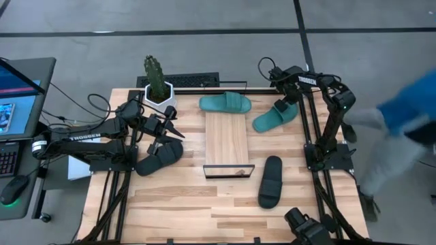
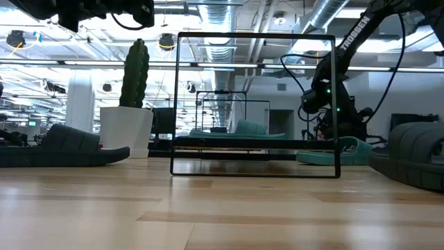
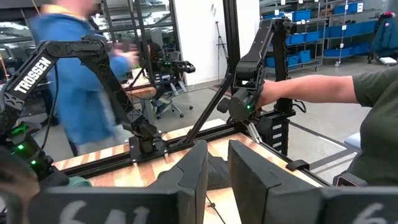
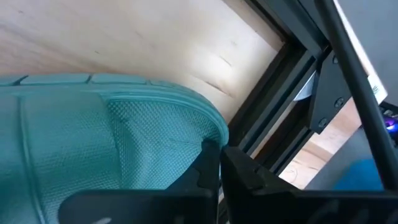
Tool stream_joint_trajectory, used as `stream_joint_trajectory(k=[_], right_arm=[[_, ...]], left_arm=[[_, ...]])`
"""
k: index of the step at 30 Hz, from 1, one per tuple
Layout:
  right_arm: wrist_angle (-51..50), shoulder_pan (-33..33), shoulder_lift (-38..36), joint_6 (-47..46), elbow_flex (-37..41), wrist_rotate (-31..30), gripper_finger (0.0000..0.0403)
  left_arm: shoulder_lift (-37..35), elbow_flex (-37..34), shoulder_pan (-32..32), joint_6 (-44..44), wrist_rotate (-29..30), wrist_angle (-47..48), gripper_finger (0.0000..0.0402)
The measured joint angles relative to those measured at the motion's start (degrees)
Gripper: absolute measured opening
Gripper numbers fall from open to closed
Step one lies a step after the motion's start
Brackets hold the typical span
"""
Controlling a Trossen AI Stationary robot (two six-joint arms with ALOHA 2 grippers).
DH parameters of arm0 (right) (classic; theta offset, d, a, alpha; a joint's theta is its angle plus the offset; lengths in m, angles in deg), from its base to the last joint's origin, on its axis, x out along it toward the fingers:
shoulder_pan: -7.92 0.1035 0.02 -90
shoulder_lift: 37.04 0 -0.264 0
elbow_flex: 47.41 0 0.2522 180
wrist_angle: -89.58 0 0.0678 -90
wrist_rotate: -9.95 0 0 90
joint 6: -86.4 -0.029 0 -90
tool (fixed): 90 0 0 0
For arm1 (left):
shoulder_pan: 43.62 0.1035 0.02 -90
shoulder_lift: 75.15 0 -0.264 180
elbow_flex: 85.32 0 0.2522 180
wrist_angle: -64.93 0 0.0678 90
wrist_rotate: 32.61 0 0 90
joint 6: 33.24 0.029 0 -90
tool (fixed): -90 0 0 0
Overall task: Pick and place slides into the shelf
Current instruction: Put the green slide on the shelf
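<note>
The shelf (image 1: 226, 139) stands mid-table, its wire frame (image 2: 338, 104) showing in the low view. One teal slide (image 1: 225, 103) lies crosswise at the shelf's far end. The second teal slide (image 1: 272, 118) lies sole-down right of the shelf, and my right gripper (image 4: 221, 167) points down at its far end, fingers shut. One black slide (image 1: 158, 156) rests left of the shelf, and my left gripper (image 1: 172, 125) hovers above it, raised and open by a narrow gap (image 3: 217, 177). The other black slide (image 1: 270, 180) lies on the table near the shelf's front right. My right gripper's shut fingertips (image 4: 209, 163) stand right at the rim of the teal slide's far end (image 4: 208, 127), coming from above. I cannot tell whether they touch it or have any of it between them.
A cactus in a white pot (image 1: 158, 85) stands at the far left, close to the left gripper. A person in blue (image 1: 409, 119) moves past the table's right side. Another person's arm (image 3: 323, 93) shows beyond the table. Bare wood lies near the front edge (image 1: 191, 211).
</note>
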Motion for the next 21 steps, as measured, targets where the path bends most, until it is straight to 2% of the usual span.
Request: stream_joint_trajectory(k=[10, 21], right_arm=[[-0.2, 0.2, -3.2, 0.0, 0.0, -1.1, 0.0000], [-2.6, 1.4, -11.4, 1.5, -0.1, 4.1, 0.0000]], left_arm=[[0.0, 0.0, 0.0, 0.0, 0.0, 0.0, 0.0055], [0.0, 0.0, 0.0, 0.0, 0.0, 0.0, 0.0055]])
